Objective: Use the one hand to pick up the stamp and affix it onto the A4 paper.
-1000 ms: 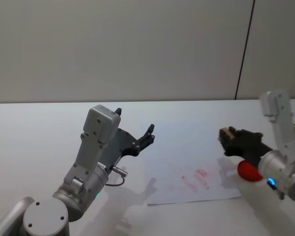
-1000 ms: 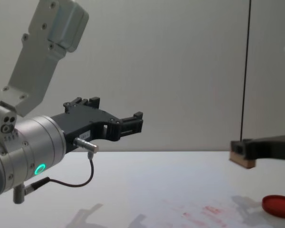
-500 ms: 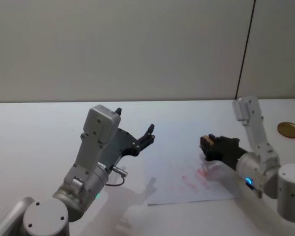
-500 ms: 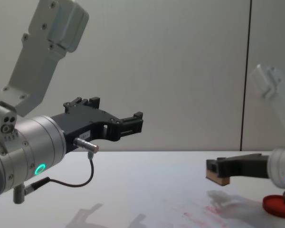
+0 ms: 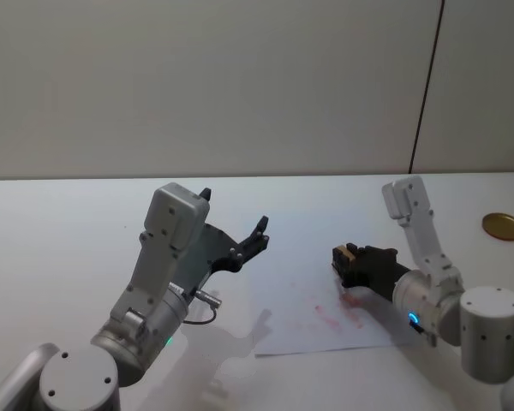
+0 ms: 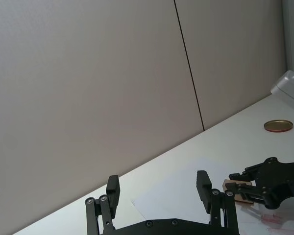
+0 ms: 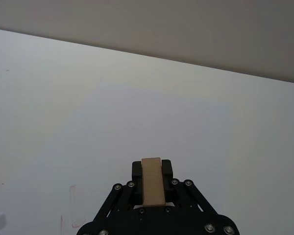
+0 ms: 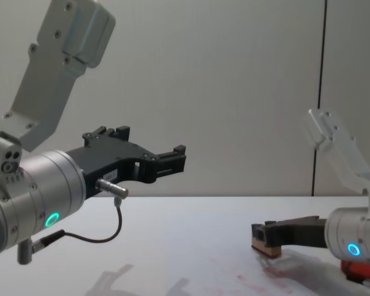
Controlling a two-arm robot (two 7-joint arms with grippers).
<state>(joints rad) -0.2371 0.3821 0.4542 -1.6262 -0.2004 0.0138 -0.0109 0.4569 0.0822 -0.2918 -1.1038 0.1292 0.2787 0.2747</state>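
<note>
Spreading across the white tabletop, the A4 paper lies under a loaded right pincer.
Beside the paper's left edge the left pincer hangs raised, fingers spread wide; the right pincer clamps the stamp just above the paper's red smudges, contact unclear.

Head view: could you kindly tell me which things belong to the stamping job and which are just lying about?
Job: right claw, shut on the stamp; A4 paper.
Lying about: gold disc; left claw, open and idle.
</note>
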